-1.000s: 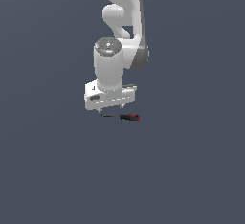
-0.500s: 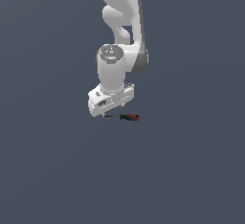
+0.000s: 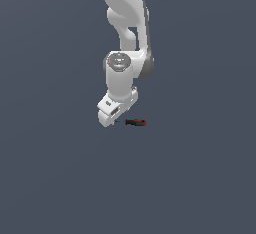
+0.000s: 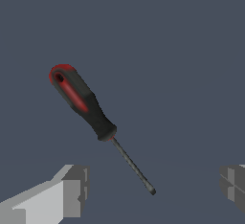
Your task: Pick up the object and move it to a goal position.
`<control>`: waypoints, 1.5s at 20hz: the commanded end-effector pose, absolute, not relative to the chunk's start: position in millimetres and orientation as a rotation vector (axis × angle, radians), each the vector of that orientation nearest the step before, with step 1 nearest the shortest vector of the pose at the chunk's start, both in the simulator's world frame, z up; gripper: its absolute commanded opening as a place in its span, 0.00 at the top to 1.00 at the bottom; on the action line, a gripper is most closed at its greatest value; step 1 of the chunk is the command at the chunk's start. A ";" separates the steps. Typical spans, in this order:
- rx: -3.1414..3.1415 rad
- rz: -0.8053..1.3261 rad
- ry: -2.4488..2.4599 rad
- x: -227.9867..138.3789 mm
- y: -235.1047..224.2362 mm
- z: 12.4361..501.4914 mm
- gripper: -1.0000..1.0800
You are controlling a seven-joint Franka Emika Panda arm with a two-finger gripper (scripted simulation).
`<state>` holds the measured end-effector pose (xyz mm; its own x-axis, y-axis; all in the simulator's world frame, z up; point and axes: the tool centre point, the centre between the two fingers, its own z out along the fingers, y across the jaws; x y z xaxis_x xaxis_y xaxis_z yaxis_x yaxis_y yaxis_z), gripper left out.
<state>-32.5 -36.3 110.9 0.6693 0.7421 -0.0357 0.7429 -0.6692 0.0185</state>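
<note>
The screwdriver (image 4: 91, 108) lies flat on the grey surface (image 3: 200, 178), just beside the lowered gripper (image 4: 153, 184). Its fingers (image 4: 72, 189) stand wide apart and empty, flanking the shaft tip, apparently lined up to close on it.

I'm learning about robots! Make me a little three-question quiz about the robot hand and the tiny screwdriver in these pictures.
1. True or false: the white robot gripper is holding the small black-handled screwdriver with the red end.
2. In the exterior view, the screwdriver's red end points toward that view's: A) left B) right
3. Fill in: in the wrist view, the two grey fingertips stand wide ____, with the thin shaft tip between them.

Key: 1 false, the screwdriver lies on the dark grey floor, ungripped. 2 B. 3 apart.
</note>
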 end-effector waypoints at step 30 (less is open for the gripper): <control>2.300 0.000 2.140 -58.0 -11.0 64.9 0.04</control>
<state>-57.8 -11.3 65.2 0.0788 0.9969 -0.0006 0.9969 -0.0788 -0.0004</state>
